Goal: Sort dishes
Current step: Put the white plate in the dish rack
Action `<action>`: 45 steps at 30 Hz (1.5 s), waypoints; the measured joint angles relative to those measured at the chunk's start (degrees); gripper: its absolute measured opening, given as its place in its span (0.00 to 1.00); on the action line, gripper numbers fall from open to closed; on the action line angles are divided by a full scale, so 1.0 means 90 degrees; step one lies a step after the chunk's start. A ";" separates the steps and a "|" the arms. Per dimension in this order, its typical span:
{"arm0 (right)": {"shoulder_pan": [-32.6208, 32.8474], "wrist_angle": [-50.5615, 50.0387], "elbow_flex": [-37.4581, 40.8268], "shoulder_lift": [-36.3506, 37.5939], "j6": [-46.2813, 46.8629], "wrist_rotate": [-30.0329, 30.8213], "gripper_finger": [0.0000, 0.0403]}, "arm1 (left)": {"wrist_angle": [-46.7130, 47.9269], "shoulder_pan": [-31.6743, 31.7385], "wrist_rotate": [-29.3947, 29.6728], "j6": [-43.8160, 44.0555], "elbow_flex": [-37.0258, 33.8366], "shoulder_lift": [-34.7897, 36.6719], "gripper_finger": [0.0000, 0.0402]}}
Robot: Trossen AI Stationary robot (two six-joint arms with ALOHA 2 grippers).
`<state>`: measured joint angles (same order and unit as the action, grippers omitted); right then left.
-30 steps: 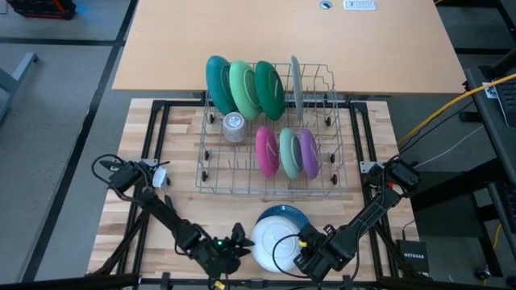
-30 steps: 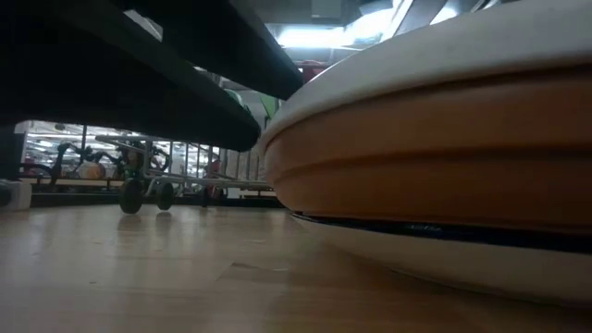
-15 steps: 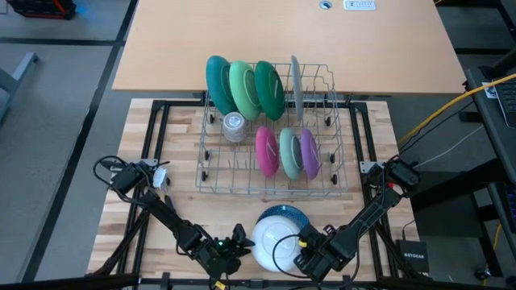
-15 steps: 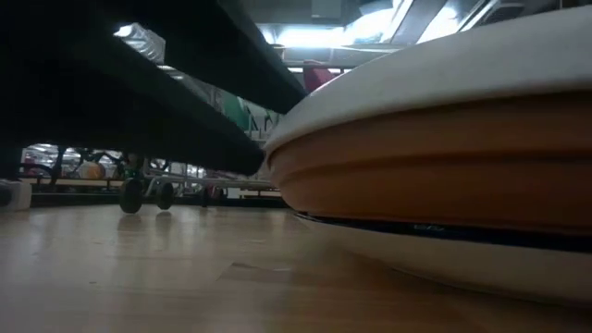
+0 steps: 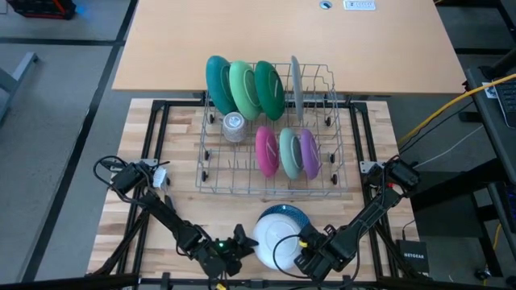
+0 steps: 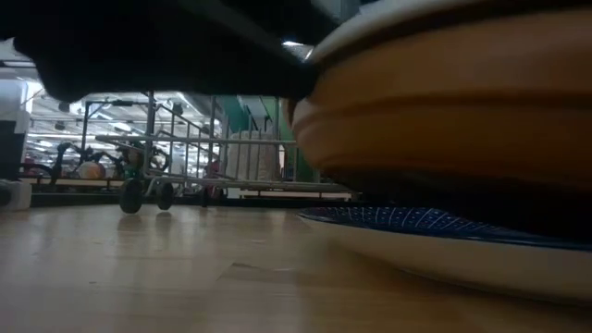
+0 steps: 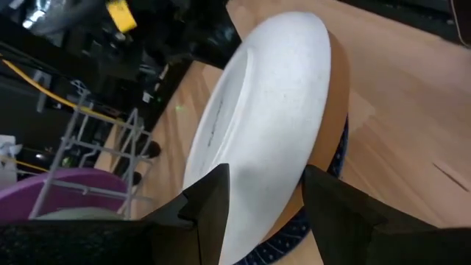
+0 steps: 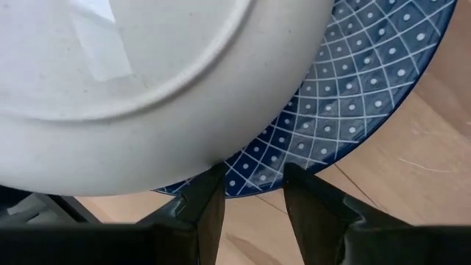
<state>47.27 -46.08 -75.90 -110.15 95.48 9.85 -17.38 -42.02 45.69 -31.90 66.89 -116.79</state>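
White speckled bowl (image 7: 272, 110), tan outside, tilted above blue lattice plate (image 8: 353, 88), pinched by left claw

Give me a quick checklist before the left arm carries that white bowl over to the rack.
1. Left tool clamped on the white bowl at its rim: ok.
2. Bowl fully clear of the blue plate: cannot tell; it is tilted, one edge raised.
3. Right tool steadying the plate at its edge: cannot tell.
4. Free slots in the dish rack: ok, front row beside the pink plate.
5. Table between bowl and rack free of obstacles: ok.
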 joint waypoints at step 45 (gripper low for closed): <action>-0.0005 0.0066 -0.0002 0.0000 0.0000 -0.0031 0.36 | 0.0220 -0.0190 -0.0133 -0.0235 0.0005 0.0073 0.40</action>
<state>47.22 -45.49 -75.92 -110.15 95.48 9.57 -15.41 -43.73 44.49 -34.02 66.94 -116.14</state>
